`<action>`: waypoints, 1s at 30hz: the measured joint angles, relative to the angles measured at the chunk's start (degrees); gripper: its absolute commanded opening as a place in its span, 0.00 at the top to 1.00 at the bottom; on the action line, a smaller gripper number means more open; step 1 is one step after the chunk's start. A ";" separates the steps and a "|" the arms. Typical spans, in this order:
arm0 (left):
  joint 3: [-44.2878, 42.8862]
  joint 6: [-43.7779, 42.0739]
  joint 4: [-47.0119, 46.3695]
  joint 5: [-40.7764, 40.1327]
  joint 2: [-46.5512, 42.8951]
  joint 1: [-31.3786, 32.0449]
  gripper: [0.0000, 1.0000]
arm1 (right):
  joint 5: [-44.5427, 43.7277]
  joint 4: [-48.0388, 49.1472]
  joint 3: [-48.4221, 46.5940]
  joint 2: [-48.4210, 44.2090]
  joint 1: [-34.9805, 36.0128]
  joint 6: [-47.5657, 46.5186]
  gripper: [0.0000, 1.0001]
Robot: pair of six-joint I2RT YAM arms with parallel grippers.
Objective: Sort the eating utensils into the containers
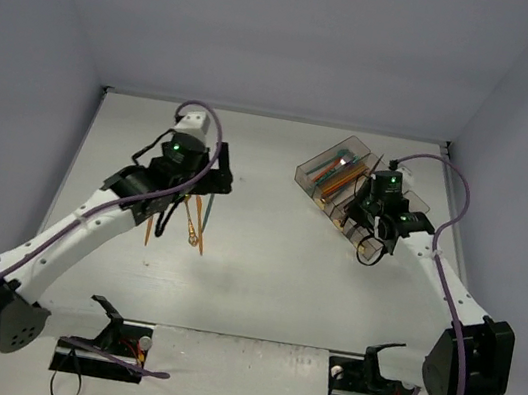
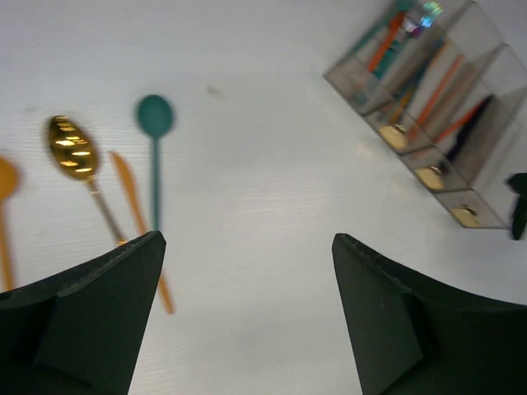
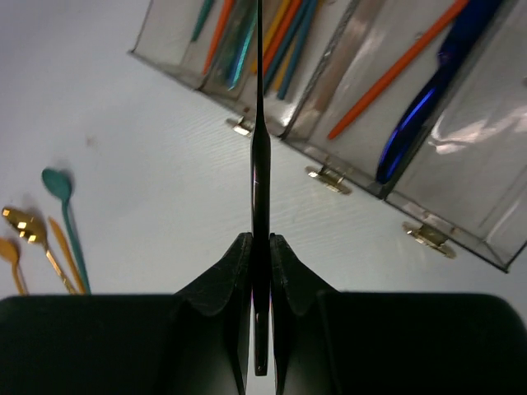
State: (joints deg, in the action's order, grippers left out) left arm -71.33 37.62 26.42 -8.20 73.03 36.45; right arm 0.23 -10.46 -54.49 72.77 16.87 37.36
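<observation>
Hovering over the loose pile, the left tool (image 2: 247, 247) stands wide open with nothing between its fingers. The loose utensils lie ahead of it and off to its left. From left to right they are an orange spoon (image 2: 4, 193) cut by the frame edge, a gold spoon (image 2: 72, 148), an orange knife (image 2: 136, 214) and a teal spoon (image 2: 154, 115). All four lie flat on the table (image 2: 263, 140), side by side. Their long axes run roughly toward the tool, with the spoon bowls far and the handles near. The handle end of the gold spoon goes out of sight behind the left finger. The teal spoon is the nearest to the gap, so my guess is a small shift left lines the fingers across a handle. The left arm is clearly the nearer one to this group.

The table is bare, smooth and white between this pile and the bins, which are well apart, so there is room to descend.

The right tool (image 3: 260, 239) is clamped on a dark utensil (image 3: 260, 148). It is seen edge-on, so I cannot tell whether it is a fork, knife or spoon. It sticks straight out ahead and its far end reaches over the containers (image 3: 362, 160). The bins slant down to the right in the wrist view, so the utensil's axis sits at an angle to them. The wrist likely needs a turn before the drop. The bins already hold teal, orange and dark blue pieces. The right arm is the nearer one to the bins.
</observation>
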 measured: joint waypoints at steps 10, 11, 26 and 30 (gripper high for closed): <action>15.12 -12.93 7.83 -12.54 -19.33 -11.61 0.05 | -7.25 0.43 -0.62 11.51 -4.74 4.16 1.00; 16.26 -13.94 8.33 -13.29 -20.60 -12.11 0.05 | -7.76 0.43 -0.94 12.83 -4.82 4.52 1.00; 24.96 -17.48 9.39 -14.52 -26.72 -13.40 0.05 | -11.45 2.52 -7.79 22.09 -7.21 8.31 1.00; 24.94 -17.49 9.25 -14.40 -26.64 -13.40 0.05 | -11.45 2.87 -9.28 23.94 -7.60 9.18 1.00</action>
State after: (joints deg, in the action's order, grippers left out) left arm -46.39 20.14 35.68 -22.60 46.39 23.05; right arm -11.23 -7.59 -63.76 96.71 9.27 46.54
